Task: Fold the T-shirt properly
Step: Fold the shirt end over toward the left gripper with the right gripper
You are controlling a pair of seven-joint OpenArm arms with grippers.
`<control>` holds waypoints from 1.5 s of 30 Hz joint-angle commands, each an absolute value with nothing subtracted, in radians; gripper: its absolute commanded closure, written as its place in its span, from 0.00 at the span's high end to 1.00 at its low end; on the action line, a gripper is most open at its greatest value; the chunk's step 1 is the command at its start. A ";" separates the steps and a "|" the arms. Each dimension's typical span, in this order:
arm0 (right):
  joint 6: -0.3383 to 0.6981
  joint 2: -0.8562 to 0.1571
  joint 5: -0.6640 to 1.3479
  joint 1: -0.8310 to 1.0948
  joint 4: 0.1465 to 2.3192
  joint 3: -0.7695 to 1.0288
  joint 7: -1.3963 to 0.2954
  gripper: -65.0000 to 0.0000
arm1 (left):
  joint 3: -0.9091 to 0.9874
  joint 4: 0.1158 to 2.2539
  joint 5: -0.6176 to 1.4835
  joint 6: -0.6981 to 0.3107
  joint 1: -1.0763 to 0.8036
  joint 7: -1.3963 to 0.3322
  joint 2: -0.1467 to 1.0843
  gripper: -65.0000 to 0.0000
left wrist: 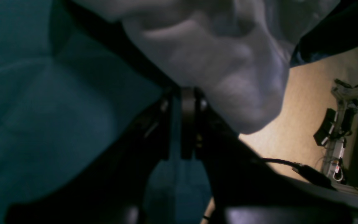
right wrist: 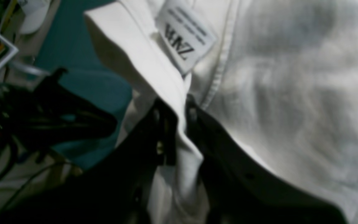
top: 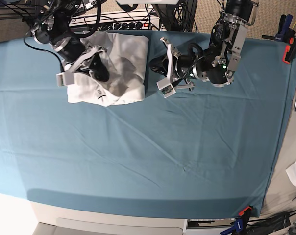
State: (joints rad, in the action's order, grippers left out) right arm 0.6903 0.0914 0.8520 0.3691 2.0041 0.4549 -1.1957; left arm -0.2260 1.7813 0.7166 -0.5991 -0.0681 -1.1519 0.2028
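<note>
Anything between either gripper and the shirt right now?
Nothing visible. The right gripper is shut on the T-shirt near its neck label; the left gripper is shut and empty beside the shirt.

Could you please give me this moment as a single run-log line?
T-shirt: folded bundle on teal cover | right gripper: shut on T-shirt by neck label | left gripper: shut, empty, beside T-shirt

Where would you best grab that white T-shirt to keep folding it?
Probably the collar edge by the label, coming from the shirt's open side: the T-shirt lies bunched there, and the right gripper is clamped on that thick fold.
</note>
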 commanded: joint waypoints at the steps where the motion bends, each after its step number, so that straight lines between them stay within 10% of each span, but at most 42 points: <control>1: 0.698 0.091 0.878 0.363 2.022 0.434 -1.168 0.00 | -0.224 1.800 0.738 -0.603 -0.056 -1.136 0.202 0.11; 8: 0.698 0.091 0.817 0.363 2.022 0.348 -1.150 0.36 | -0.224 1.800 0.738 -0.603 -0.056 -1.137 0.202 0.11; 30: 0.698 0.038 0.957 0.394 2.356 0.859 -1.213 0.35 | -0.224 1.800 0.738 -0.603 -0.072 -1.136 0.202 0.11; 35: 0.640 0.006 0.892 0.436 2.356 0.937 -1.213 0.00 | -0.224 1.800 0.738 -0.603 -0.072 -1.126 0.202 0.11; 45: 0.640 0.009 0.896 0.455 2.306 0.771 -1.221 0.00 | -0.224 1.800 0.737 -0.603 -0.072 -1.126 0.202 0.11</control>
